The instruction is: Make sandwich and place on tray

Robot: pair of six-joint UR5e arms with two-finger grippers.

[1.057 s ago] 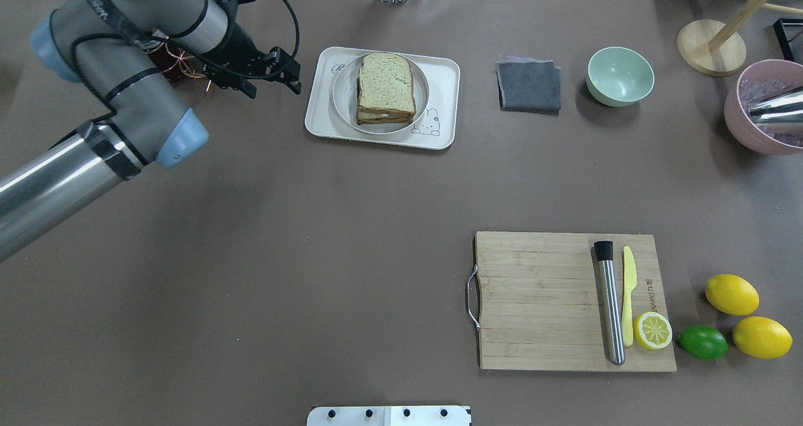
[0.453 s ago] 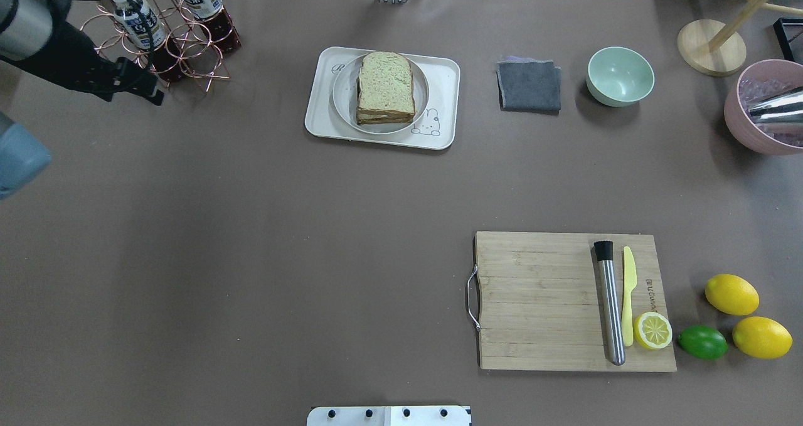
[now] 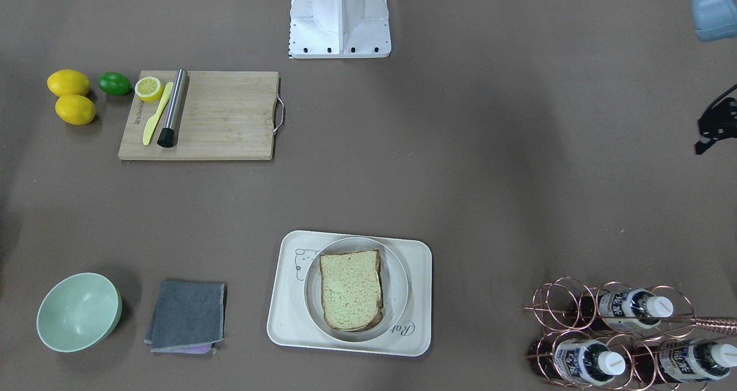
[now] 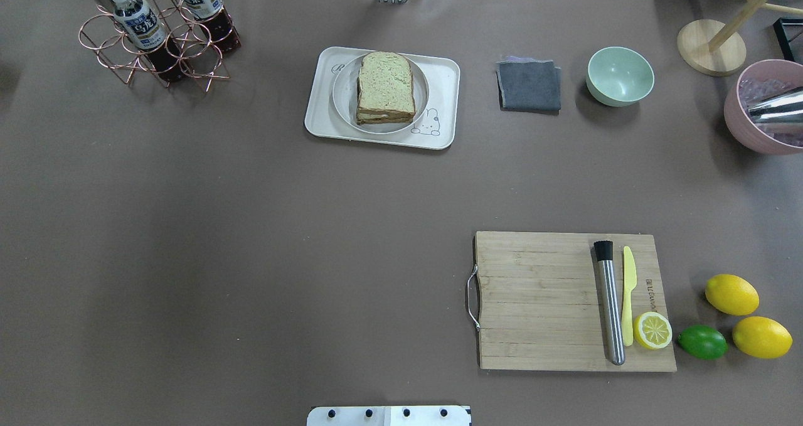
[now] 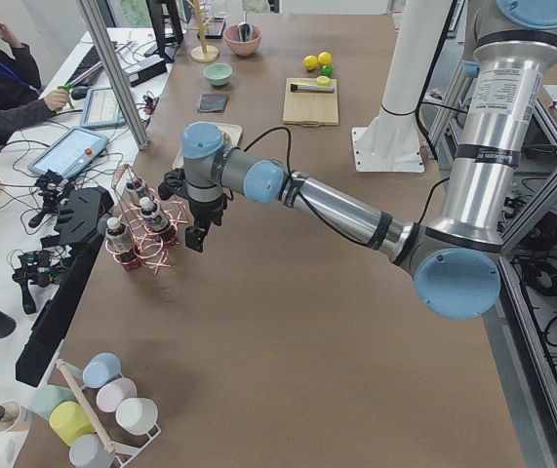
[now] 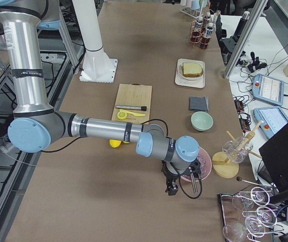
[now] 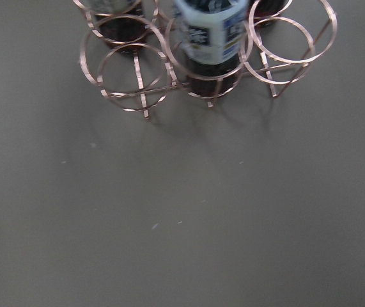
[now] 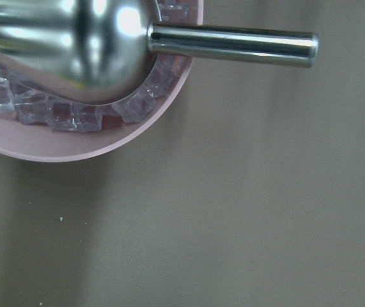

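Note:
The sandwich, two greenish-tan bread slices with a white filling edge showing, lies on a round white plate. The plate sits on the cream tray with the bear drawing, at the far middle of the table. The sandwich and the tray also show in the front view. My left gripper hangs over the table beside the bottle rack, far from the tray; it is open. My right gripper hangs next to the pink bowl; it is open.
A copper rack with bottles stands far left. A grey cloth, a green bowl and a pink bowl of ice with a metal scoop stand far right. A cutting board with muddler, knife and lemon half lies near right, beside whole lemons and a lime.
My left arm has swung away from beside the tray, leftward past the bottle rack, and has left the overhead view. The sandwich, plate and tray have not moved.

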